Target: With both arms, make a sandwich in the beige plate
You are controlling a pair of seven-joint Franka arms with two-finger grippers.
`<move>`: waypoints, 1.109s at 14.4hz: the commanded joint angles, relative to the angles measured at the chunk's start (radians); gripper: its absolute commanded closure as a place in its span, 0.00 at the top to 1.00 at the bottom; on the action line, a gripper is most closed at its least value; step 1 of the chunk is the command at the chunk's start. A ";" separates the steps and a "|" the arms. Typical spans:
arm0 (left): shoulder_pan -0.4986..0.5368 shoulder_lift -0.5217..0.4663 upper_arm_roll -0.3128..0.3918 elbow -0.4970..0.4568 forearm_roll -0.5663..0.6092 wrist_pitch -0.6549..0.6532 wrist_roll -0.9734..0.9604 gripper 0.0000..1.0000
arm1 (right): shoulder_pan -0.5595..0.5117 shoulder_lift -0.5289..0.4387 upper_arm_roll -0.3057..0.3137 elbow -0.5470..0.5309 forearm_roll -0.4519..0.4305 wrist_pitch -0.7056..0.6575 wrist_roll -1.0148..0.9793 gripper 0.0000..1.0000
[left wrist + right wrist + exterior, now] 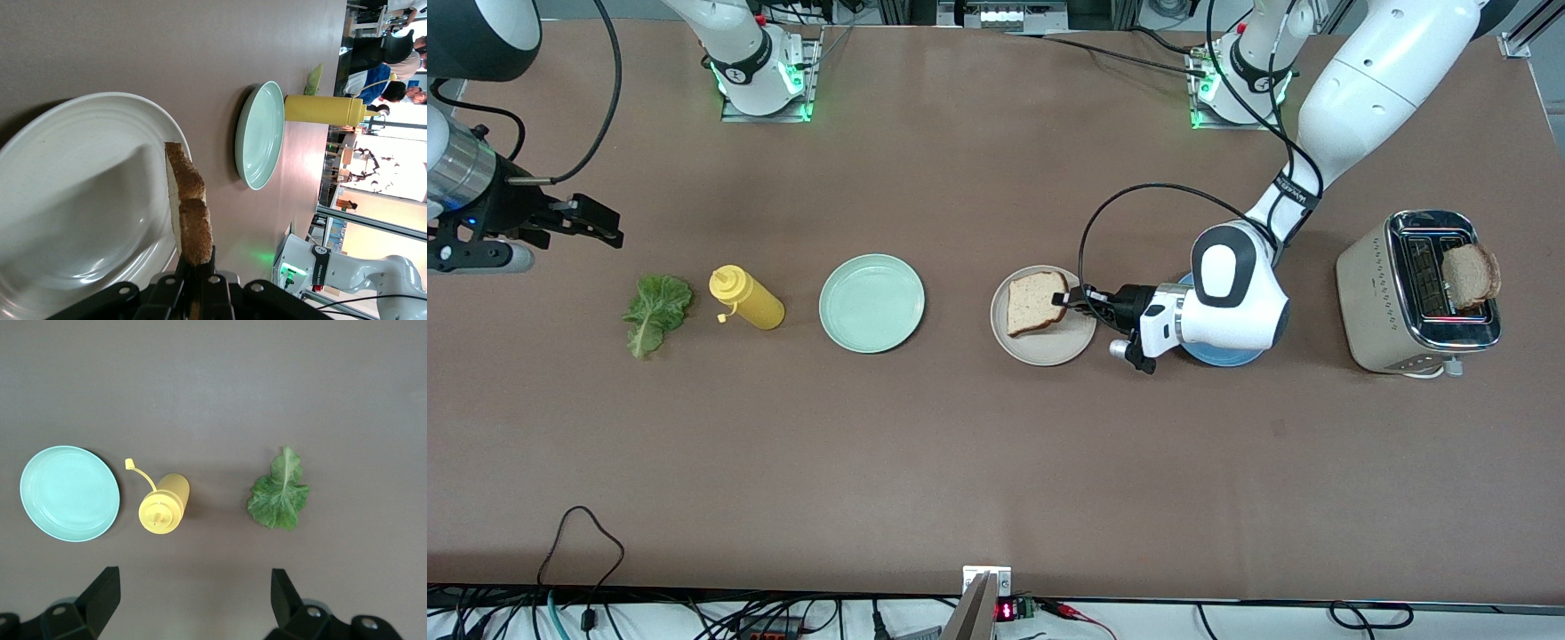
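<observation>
Left end effector [1069, 300] closed on a bread slice [1036, 302], pinching its crust edge; slice tilted over the beige plate [1049, 351], in the left wrist view it stands nearly on edge above the plate [80, 200], crust [190, 207] running straight out from the fingers. Not clear if the low edge touches the plate yet. Blue plate [1227, 357] sits directly under the left wrist, mostly hidden. Toaster [1418, 293] out toward the left arm's end of the table, second slice [1472, 276] sticking up from a slot.

Right end effector [591, 222] open, empty, hovering over bare table toward the right arm's end; fingers [100, 597] spread wide in its wrist view. Lettuce leaf [654, 311] [280, 497] lies just beside it below, long axis roughly across the finger gap direction, stem pointing away from the fingers. Yellow squeeze bottle [745, 298] next out, then mint-green plate [871, 302].

Judgement: bottom slice being laid down; lettuce comes next, right arm clearly nearer, needs a long drop onto the leaf, then carry past the bottle and mint-green plate to the beige plate.
</observation>
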 commanded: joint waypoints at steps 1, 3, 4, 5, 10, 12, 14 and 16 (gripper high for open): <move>0.010 0.004 -0.006 -0.013 -0.047 0.007 0.067 0.00 | -0.008 -0.011 0.005 -0.013 0.008 -0.027 -0.065 1.00; 0.007 0.019 -0.006 -0.013 -0.047 0.010 0.073 0.01 | -0.017 -0.025 -0.006 -0.045 0.020 -0.026 -0.166 1.00; 0.005 0.019 -0.006 -0.013 -0.047 0.010 0.073 0.01 | -0.038 -0.045 -0.007 -0.074 0.054 -0.018 -0.206 1.00; 0.005 0.019 -0.006 -0.013 -0.047 0.010 0.073 0.01 | -0.053 -0.062 -0.007 -0.105 0.088 -0.010 -0.252 1.00; 0.016 0.025 0.002 -0.013 -0.047 0.002 0.073 1.00 | -0.092 -0.117 -0.025 -0.179 0.200 -0.001 -0.459 1.00; 0.041 0.009 0.002 -0.013 -0.030 -0.005 0.072 1.00 | -0.123 -0.123 -0.065 -0.205 0.295 -0.003 -0.628 1.00; 0.039 -0.036 0.006 -0.015 -0.022 -0.005 0.070 1.00 | -0.138 -0.125 -0.107 -0.240 0.368 -0.004 -0.761 1.00; 0.042 -0.065 0.008 -0.013 0.074 -0.004 0.068 1.00 | -0.144 -0.125 -0.157 -0.282 0.459 -0.004 -0.881 1.00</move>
